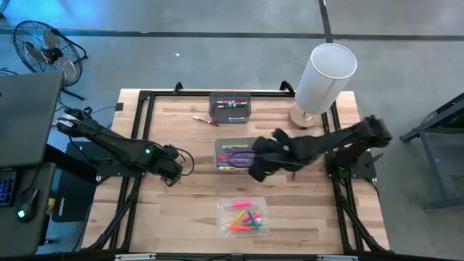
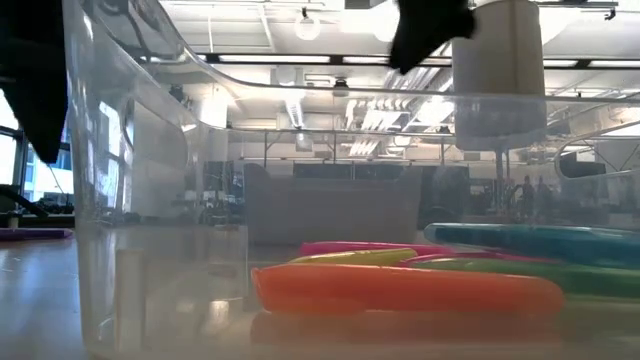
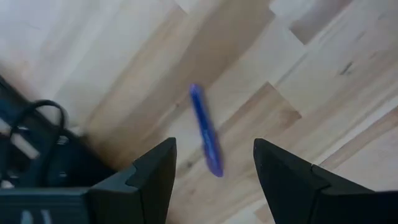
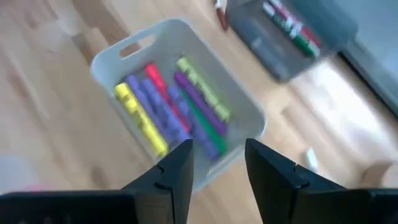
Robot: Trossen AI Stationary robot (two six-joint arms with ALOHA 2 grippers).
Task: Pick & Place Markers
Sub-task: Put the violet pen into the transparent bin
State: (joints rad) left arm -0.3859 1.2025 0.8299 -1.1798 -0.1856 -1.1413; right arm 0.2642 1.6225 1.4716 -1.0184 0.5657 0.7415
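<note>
My left gripper [image 1: 172, 170] [image 3: 214, 146] hovers open over the table left of the bins. In the left wrist view a blue marker [image 3: 205, 130] lies flat on the wood, showing between the fingers but untouched. My right gripper [image 1: 257, 168] [image 4: 217, 149] is open and empty above the near right corner of the white-grey middle bin [image 1: 235, 154] [image 4: 249, 112]. That bin holds several markers [image 4: 174, 109] in yellow, purple, pink and green. The clear near bin [image 1: 243, 216] holds orange, pink, yellow and green markers [image 2: 400, 285]. The dark far bin [image 1: 230, 106] [image 4: 292, 37] holds a few more.
One loose marker [image 1: 205, 119] lies on the table left of the far bin. A white cylindrical lamp [image 1: 326, 72] on a round wooden base stands at the far right corner. Black frame rails [image 1: 138, 130] run along the table's sides. Bare wood lies between the bins and the rails.
</note>
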